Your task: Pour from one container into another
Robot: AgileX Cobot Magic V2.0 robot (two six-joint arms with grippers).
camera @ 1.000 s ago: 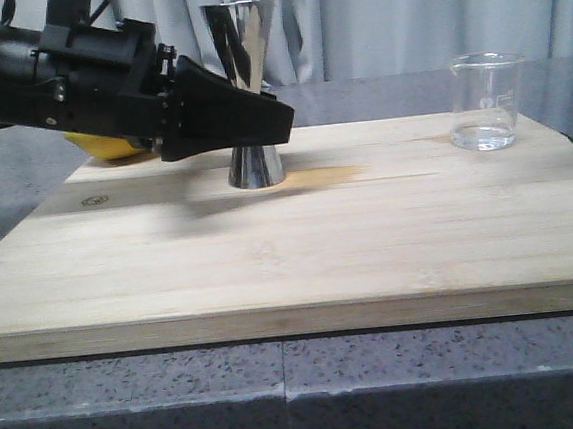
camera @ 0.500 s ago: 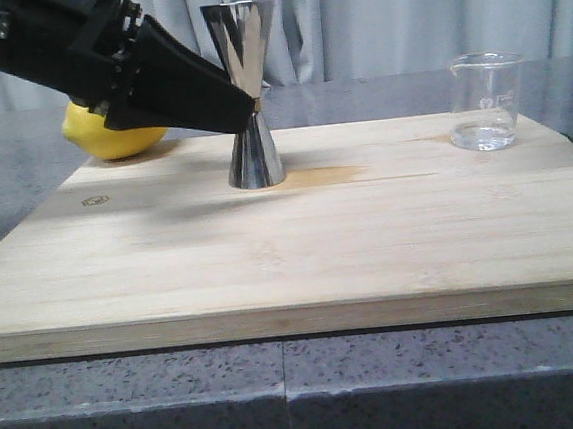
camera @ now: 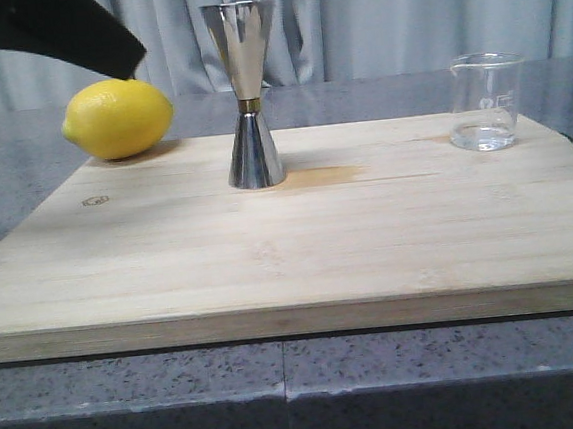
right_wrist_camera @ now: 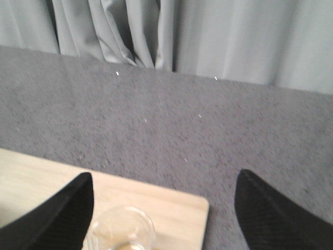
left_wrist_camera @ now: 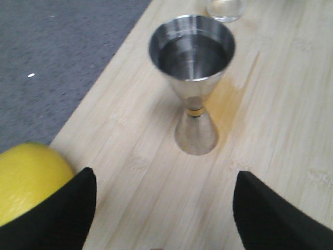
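The steel jigger (camera: 249, 97) stands upright on the wooden board (camera: 291, 264), left of centre, with a gold band at its waist. In the left wrist view the jigger (left_wrist_camera: 192, 78) is seen from above, its upper cup dark and shiny inside. My left gripper (left_wrist_camera: 164, 177) is open, raised and apart from it; its black finger (camera: 70, 33) shows at the front view's top left. The glass beaker (camera: 484, 102) stands at the board's far right corner. My right gripper (right_wrist_camera: 165, 177) is open above the beaker (right_wrist_camera: 120, 229), not touching it.
A yellow lemon (camera: 118, 119) lies at the board's far left corner, near my left finger (left_wrist_camera: 57, 213). A yellowish wet patch (camera: 328, 176) marks the board right of the jigger. Grey countertop (camera: 23, 187) surrounds the board, with a curtain behind.
My left gripper has pulled back from around the jigger's waist, up and to the left, uncovering the lemon. The jigger and beaker have stayed where they were.
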